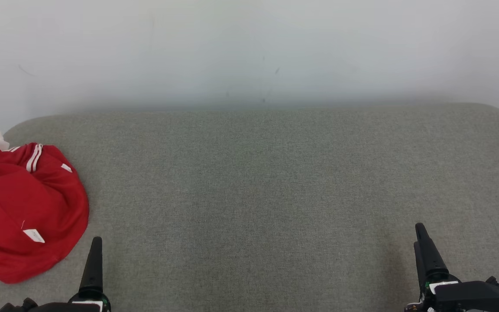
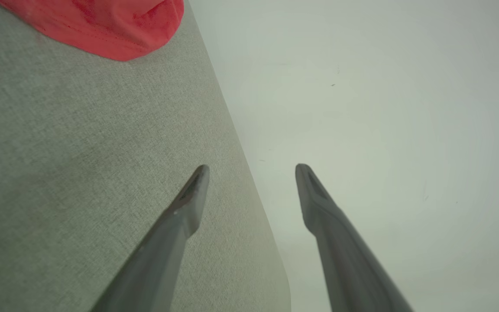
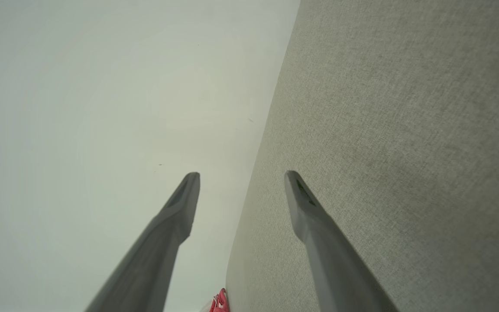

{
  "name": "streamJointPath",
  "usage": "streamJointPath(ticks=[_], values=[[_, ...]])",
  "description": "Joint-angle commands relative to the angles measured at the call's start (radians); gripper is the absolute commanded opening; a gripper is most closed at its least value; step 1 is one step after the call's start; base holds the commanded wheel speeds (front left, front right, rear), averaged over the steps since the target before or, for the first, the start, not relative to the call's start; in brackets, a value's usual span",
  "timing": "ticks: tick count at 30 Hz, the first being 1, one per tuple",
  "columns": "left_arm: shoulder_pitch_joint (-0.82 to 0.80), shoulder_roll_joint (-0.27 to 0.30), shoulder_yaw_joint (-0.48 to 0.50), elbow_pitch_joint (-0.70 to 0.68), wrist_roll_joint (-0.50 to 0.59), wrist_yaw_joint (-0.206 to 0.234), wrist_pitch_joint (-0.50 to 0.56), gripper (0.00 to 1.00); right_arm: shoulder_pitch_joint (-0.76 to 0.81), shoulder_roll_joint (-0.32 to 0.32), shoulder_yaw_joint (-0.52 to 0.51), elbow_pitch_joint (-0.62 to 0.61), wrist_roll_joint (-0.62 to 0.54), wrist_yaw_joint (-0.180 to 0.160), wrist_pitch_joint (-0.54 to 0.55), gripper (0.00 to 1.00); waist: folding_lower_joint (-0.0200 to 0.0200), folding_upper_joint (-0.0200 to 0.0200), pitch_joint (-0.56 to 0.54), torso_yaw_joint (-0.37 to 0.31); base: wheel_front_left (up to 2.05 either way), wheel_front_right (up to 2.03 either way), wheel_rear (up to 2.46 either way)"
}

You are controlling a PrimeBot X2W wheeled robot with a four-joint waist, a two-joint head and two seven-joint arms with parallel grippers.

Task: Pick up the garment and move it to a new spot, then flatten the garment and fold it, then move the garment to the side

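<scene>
I am seeing the crumpled red fabric garment with white stripes (image 1: pixel 20 208) lying at the far left of the grey woven surface (image 1: pixel 249 195). My left fingers (image 2: pixel 189 203), near it, and my right fingers (image 3: pixel 306 208), well apart from it, are both standing spread wide, gripping nothing.
</scene>
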Motion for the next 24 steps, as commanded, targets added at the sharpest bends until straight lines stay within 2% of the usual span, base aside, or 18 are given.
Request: streamJointPath(ticks=[1,18,24], values=[[-0.006,0.004,0.002,-0.024,0.038,0.000,-0.009,1.00,-0.010,-0.003,0.006,-0.021,-0.035,0.000,-0.009,1.00,0.0000,0.0000,0.000,0.000,0.00,0.00,0.00],[0.013,0.005,-0.012,-0.090,0.356,0.023,-0.074,1.00,0.002,-0.004,0.038,-0.061,-0.364,-0.001,-0.074,1.00,0.0000,0.0000,0.003,0.000,0.00,0.00,0.00],[0.019,0.005,-0.019,-0.102,0.455,0.030,-0.092,1.00,0.008,-0.004,0.043,-0.074,-0.448,-0.001,-0.092,1.00,0.0000,0.0000,0.003,0.000,0.00,0.00,0.00]])
